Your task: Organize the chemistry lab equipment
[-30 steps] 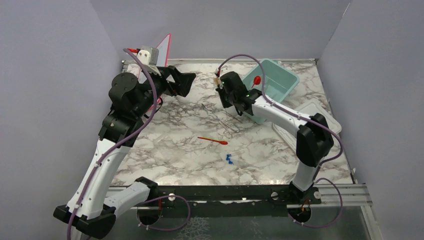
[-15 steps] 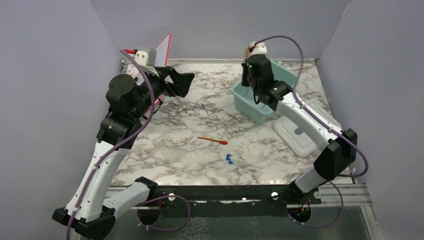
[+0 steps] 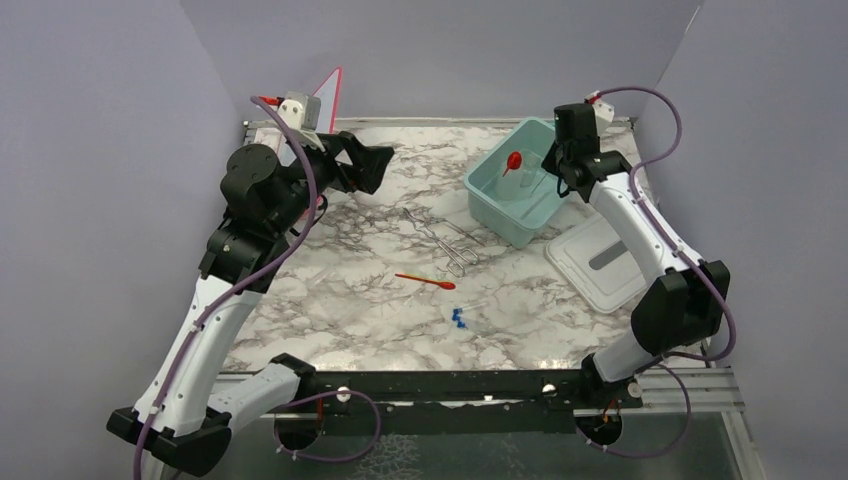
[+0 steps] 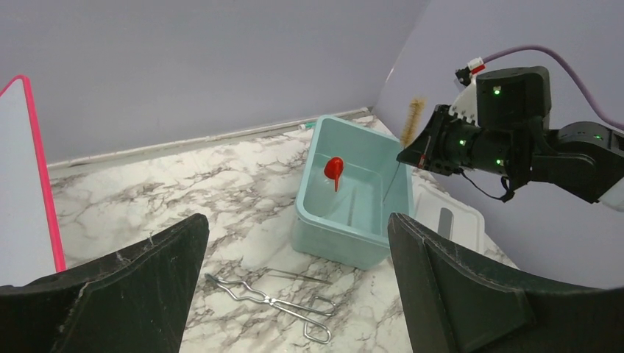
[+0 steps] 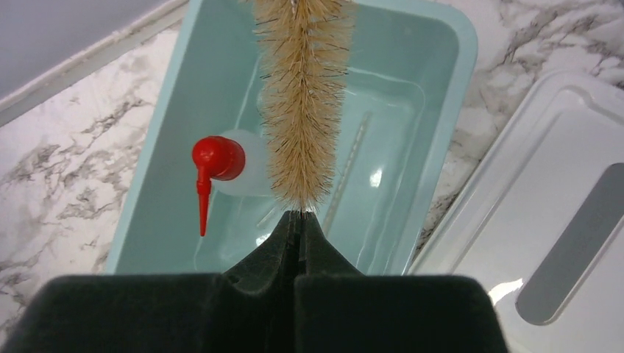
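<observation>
The right pincer [image 5: 298,220] was clenched on the wire stem of the tan-bristled brush [image 5: 302,95]. The bristles stood up above its tips, in the air over the open teal tub [image 5: 449,44]. A red-capped squeeze bottle [image 5: 213,165] lay in the tub, below the tips and left of them as the wrist camera saw it. The white lid [image 5: 559,220] sat on the table off to their right.

Judged the step to be the drop into the tub. Best to lower the brush and lay it lengthwise along the tub before letting go, so the long head clears the rim and misses the bottle.

The left pincer [image 4: 294,250] gaped wide and held nothing, well apart from the tub, with the whiteboard [image 4: 22,184] beside it.

The metal tongs [image 3: 445,240], red-orange spatula [image 3: 425,281] and blue-capped tubes [image 3: 458,318] lay apart on the marble-patterned table [image 3: 330,320], between the two pincers and nearer the bases. Plain lilac-grey walls [image 3: 450,50] closed in three sides.
</observation>
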Available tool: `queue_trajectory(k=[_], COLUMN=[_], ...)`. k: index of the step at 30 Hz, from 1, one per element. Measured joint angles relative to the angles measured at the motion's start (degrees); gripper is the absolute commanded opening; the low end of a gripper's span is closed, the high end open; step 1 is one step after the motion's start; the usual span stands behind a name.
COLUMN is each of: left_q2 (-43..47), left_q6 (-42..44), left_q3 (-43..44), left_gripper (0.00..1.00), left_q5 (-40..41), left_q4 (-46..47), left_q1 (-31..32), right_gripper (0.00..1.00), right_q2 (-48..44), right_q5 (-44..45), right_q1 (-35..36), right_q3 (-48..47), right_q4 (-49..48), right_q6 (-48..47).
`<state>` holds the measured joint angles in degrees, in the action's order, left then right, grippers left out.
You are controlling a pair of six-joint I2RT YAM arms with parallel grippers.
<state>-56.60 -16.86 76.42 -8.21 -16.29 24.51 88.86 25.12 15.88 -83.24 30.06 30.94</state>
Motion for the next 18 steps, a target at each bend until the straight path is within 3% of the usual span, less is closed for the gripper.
queue_trajectory(k=[5,12,18], left_q2=[-0.6,-0.9,-1.1], left_q6=[0.0,0.4,1.7], left_q3=[0.0,0.0,0.7], left_gripper=[0.95,0.95,0.96], left_q5=[0.0,0.0,0.4], left_q4=[0.0,0.0,-0.4], left_q1=[0.1,0.3,0.3], right_gripper=[0.01,0.1,0.37], right_q2=[4.9,11.2,12.9], right_q5=[-1.5,-4.4,-6.0], right_q1=[-1.6,-2.8,-4.0], right_q3=[0.0,0.0,-0.9], right_q4=[2.8,4.6,6.2], right_q6=[3.9,8.0,10.6])
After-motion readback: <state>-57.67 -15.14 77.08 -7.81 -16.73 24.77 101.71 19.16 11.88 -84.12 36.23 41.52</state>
